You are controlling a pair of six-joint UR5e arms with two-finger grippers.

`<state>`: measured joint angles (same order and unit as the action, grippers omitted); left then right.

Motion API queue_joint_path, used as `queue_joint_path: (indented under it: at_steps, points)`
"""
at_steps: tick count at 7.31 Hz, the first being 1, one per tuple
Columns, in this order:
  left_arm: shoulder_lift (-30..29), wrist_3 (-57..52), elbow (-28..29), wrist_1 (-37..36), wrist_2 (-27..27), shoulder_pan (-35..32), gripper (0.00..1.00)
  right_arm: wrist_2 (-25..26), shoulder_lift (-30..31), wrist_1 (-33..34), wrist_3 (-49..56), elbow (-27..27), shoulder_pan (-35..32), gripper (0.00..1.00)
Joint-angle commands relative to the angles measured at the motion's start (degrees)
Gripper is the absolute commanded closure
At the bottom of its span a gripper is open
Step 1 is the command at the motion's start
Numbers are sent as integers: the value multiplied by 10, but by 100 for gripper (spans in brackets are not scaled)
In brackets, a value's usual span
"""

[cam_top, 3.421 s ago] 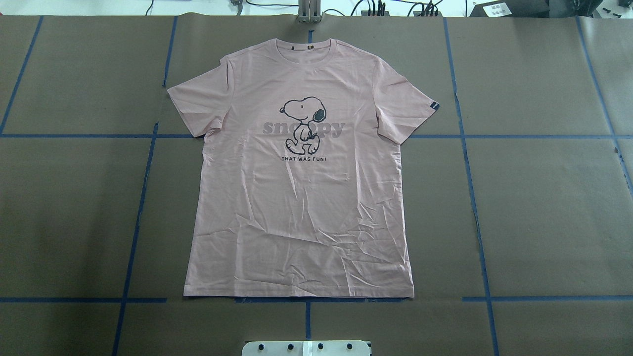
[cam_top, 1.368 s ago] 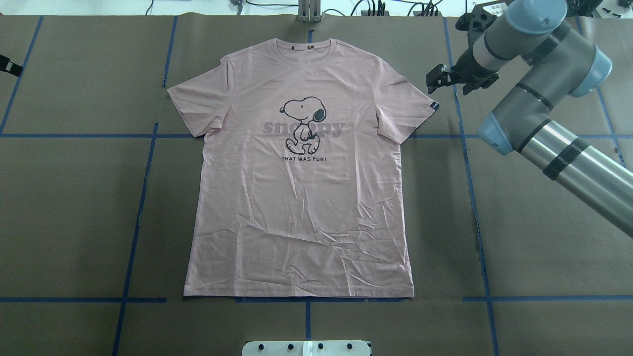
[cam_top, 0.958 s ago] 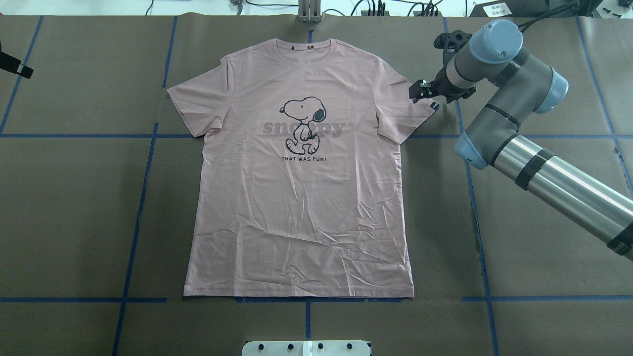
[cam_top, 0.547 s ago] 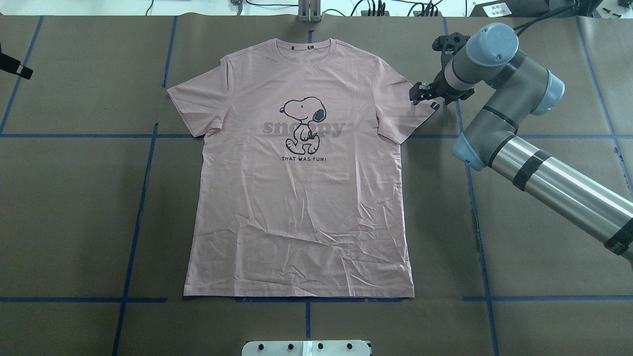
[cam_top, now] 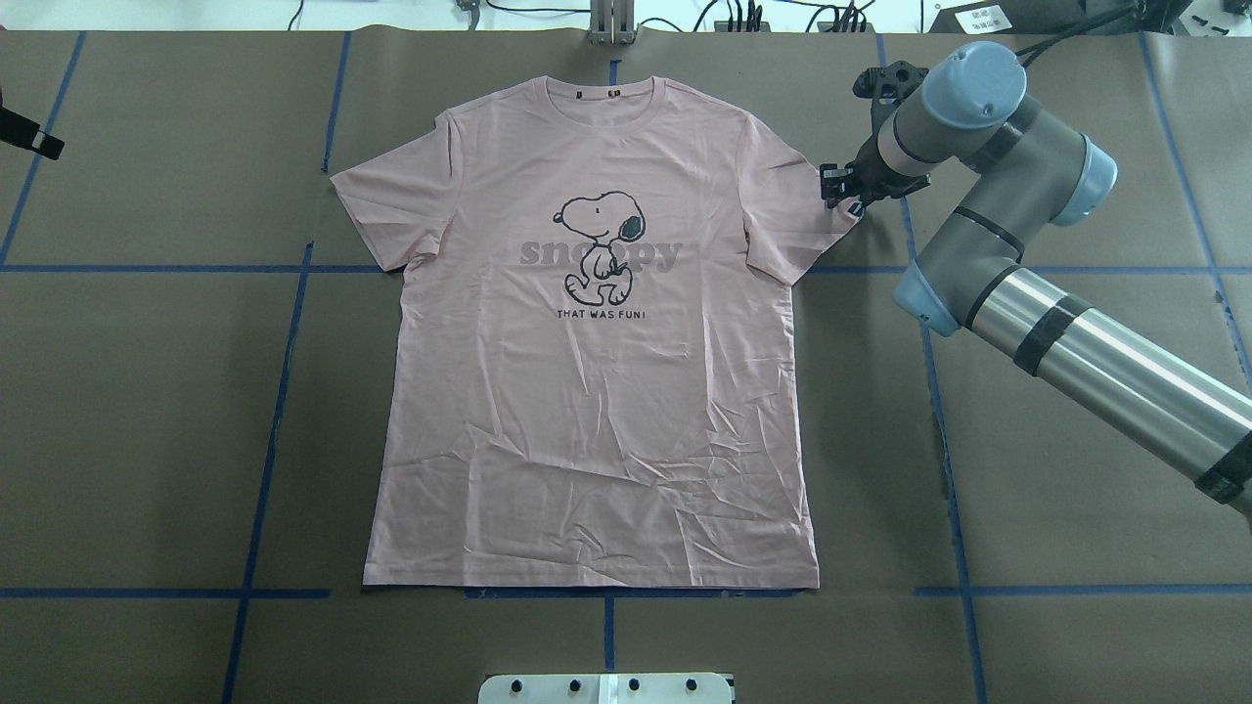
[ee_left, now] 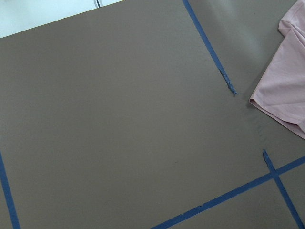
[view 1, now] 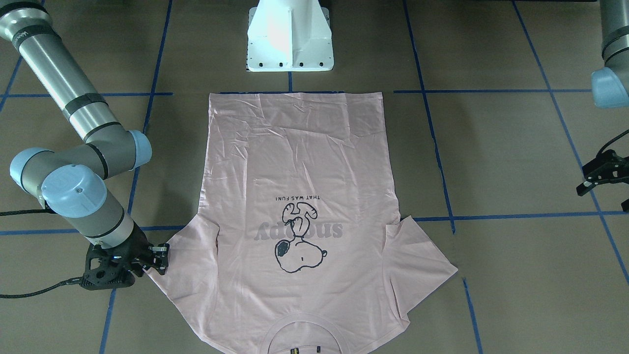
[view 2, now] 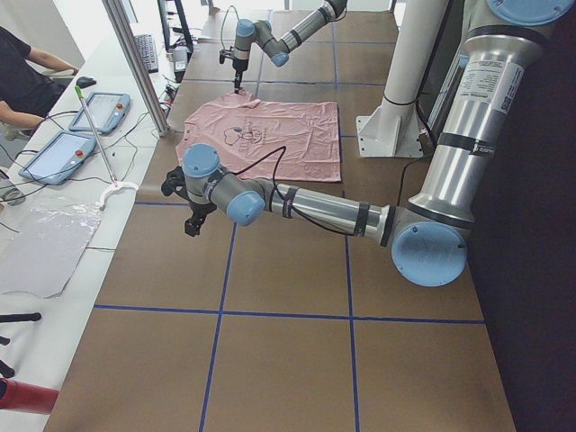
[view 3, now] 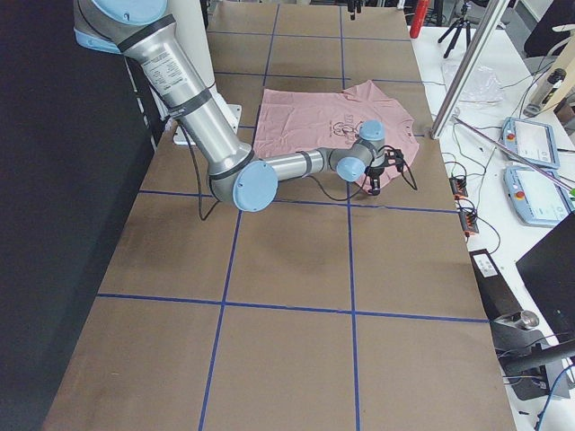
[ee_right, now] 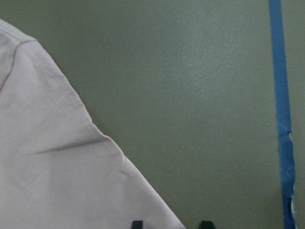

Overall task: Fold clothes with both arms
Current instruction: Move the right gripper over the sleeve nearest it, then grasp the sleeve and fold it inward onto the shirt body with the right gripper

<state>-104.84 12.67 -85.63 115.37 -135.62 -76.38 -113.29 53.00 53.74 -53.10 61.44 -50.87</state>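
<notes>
Right wrist-mounted: right claw partly open, astride T-shirt sleeve edge

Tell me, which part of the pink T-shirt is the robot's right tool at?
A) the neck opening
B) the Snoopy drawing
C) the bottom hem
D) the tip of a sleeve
D: the right tool sits at the outer tip of one sleeve of the pink Snoopy T-shirt, and its wrist view shows that sleeve's edge between its fingertips.
</notes>
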Motion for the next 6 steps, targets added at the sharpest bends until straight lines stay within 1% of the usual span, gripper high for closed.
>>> queue_joint_path:
  at_steps: [1,2,4,6]
  points:
    - [0,-1,1,-1,0,1,0,-5,-4,2,1,8,0,100]
    - [0,0,1,-1,0,1,0,-14,-7,3,2,17,0,100]
    - [-4,0,0,-1,0,0,0,-16,-16,2,-8,40,1,100]
    - [-5,1,0,-1,0,0,0,-12,-67,19,-32,34,22,100]
